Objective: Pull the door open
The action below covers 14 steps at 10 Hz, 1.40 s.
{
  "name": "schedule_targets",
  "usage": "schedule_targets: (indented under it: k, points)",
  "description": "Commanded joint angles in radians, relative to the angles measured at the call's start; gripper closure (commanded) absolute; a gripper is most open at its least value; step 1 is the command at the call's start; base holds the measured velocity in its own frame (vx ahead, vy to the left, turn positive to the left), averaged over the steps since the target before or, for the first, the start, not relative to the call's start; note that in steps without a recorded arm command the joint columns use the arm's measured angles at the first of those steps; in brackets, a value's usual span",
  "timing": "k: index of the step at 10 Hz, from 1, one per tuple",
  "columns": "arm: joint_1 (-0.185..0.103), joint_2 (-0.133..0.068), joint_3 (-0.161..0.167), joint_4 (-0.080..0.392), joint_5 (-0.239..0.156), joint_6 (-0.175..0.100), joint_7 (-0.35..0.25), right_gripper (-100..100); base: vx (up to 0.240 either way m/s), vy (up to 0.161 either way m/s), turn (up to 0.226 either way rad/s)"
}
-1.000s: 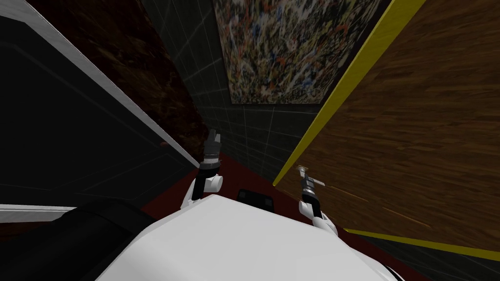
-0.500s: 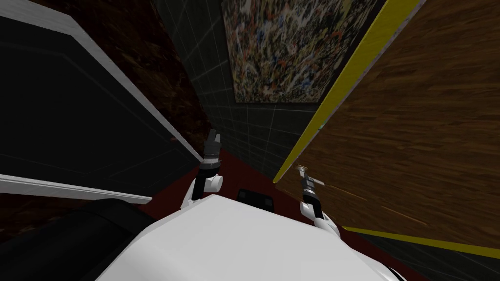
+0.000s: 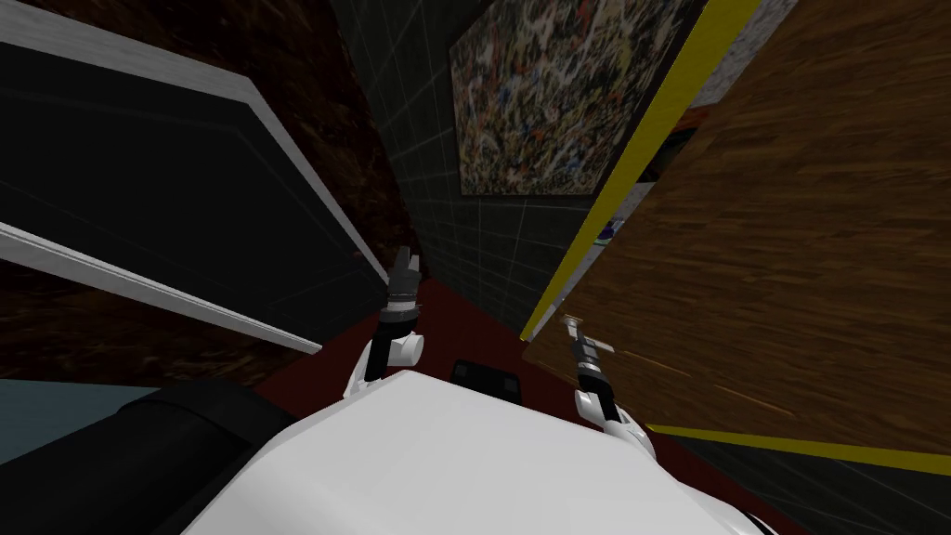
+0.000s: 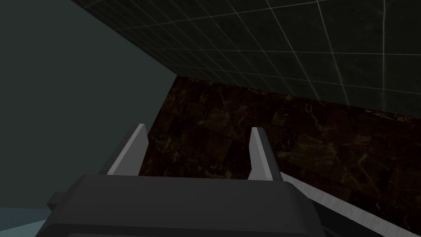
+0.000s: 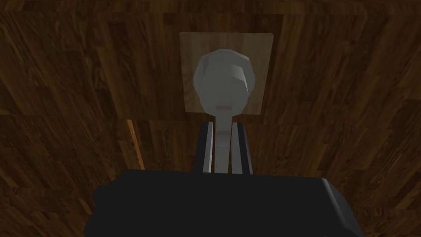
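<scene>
**pixelmoth:** ok, what's in shot, going left to right?

**doorbot_dan:** Far left is a dark panel (image 3: 139, 186) with a white frame around it, set in a dark brown marbled wall (image 3: 316, 102). Just right of that the left gripper (image 3: 404, 267) is held up ahead of the chest. On its wrist cam the two fingers (image 4: 131, 152) stand wide apart, so the jaws are open with nothing between them.

**pixelmoth:** and the middle?

**doorbot_dan:** Dark tiled wall (image 3: 483, 241) straight ahead, with a big speckled painting (image 3: 548, 93) hanging on it. There's a strip of red floor (image 3: 464, 320) below.

**pixelmoth:** so where's the door?

**doorbot_dan:** Right side. First comes a yellow frame (image 3: 664, 130), then the wooden door (image 3: 789, 232), which takes up pretty much the whole right of the head view. It's ajar. There's a gap between the door's edge and the frame, with some brighter stuff showing through that I can't make out.

**pixelmoth:** is the right arm on it?

**doorbot_dan:** yep. The right gripper (image 5: 223, 125) is at the door near that free edge. On the wrist cam its jaws are clamped on the thin grey lever of the door handle (image 5: 224, 82), one blade pressed against each side. The handle's round hub sits just past the fingertips, on a pale square backplate (image 5: 259, 49) flat against the wood grain.
</scene>
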Motion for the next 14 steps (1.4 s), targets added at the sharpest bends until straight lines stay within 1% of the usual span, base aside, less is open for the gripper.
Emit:
schedule_targets:
  k: [1, 2, 3, 7, 10, 13, 14]
  points:
    - [0.008, -0.010, 0.011, -0.005, 0.007, -0.005, -0.018, 100, -0.208, -0.035, 0.084]
    - [0.004, -0.004, 0.009, -0.002, 0.006, -0.002, -0.011, 100, -0.086, -0.006, 0.024]
    - [0.007, -0.002, 0.011, -0.001, 0.011, -0.001, -0.015, 100, -0.127, -0.043, 0.106]
    - [0.006, -0.003, 0.006, -0.002, 0.023, -0.003, -0.021, 100, -0.208, -0.043, 0.160]
    - [0.005, -0.004, 0.001, -0.003, 0.034, -0.005, -0.027, 100, -0.242, -0.082, 0.210]
    - [0.004, -0.005, -0.002, -0.003, 0.043, -0.006, -0.031, 100, -0.238, -0.060, 0.154]
    - [0.003, -0.005, -0.002, -0.003, 0.042, -0.005, -0.030, 100, -0.108, -0.007, 0.030]
